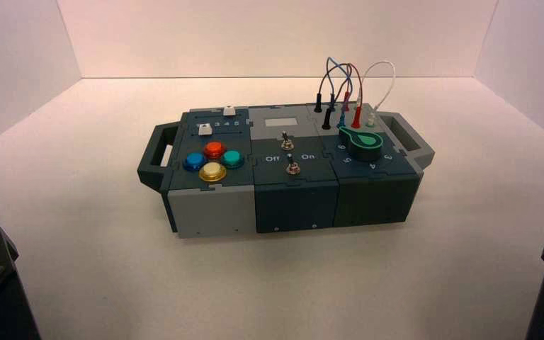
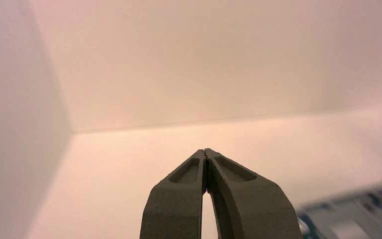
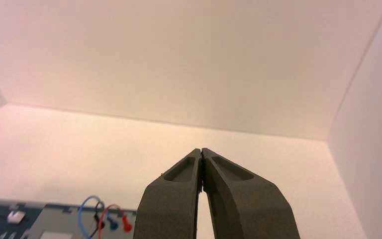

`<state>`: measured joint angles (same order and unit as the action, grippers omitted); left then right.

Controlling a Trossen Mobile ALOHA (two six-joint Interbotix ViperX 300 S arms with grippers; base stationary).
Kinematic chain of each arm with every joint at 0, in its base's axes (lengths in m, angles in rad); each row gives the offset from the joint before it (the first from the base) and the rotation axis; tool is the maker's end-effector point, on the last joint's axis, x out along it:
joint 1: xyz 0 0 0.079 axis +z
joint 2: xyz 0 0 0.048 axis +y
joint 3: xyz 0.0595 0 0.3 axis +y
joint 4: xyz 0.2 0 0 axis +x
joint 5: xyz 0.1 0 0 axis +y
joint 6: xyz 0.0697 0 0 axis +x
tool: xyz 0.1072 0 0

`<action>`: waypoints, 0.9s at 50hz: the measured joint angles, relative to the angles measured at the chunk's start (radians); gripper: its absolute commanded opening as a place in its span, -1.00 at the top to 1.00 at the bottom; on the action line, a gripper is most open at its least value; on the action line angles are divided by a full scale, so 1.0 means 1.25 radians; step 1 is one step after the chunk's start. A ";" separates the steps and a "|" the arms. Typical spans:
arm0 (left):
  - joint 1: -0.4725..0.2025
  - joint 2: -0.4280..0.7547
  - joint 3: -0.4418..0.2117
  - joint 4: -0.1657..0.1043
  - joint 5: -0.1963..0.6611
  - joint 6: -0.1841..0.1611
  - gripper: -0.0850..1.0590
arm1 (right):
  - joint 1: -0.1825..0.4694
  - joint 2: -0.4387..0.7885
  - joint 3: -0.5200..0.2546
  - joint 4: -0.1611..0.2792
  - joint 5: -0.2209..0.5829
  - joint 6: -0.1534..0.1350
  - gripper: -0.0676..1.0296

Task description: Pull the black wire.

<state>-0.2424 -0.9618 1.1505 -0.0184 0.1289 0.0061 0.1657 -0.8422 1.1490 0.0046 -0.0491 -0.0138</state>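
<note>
High view: the black wire (image 1: 338,66) arches over the far right part of the box (image 1: 295,193), among the blue, red and white leads, on the bench (image 1: 283,283). Both the left gripper (image 2: 205,152) and right gripper (image 3: 202,152) wait well apart from it, jaws clenched, grasping nothing.
</note>
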 measured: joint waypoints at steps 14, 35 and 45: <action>-0.161 0.070 -0.016 -0.010 0.071 -0.015 0.91 | 0.002 0.023 -0.015 0.000 0.039 0.000 0.92; -0.325 0.280 -0.071 -0.029 0.118 -0.050 0.91 | 0.063 0.039 -0.029 0.000 0.097 0.000 0.92; -0.368 0.325 -0.072 -0.032 0.106 -0.087 0.91 | 0.119 0.040 -0.029 0.004 0.131 0.000 0.92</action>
<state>-0.7026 -0.5553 1.0600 -0.0583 0.2608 -0.1028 0.3145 -0.7915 1.1121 0.0092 0.1150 -0.0138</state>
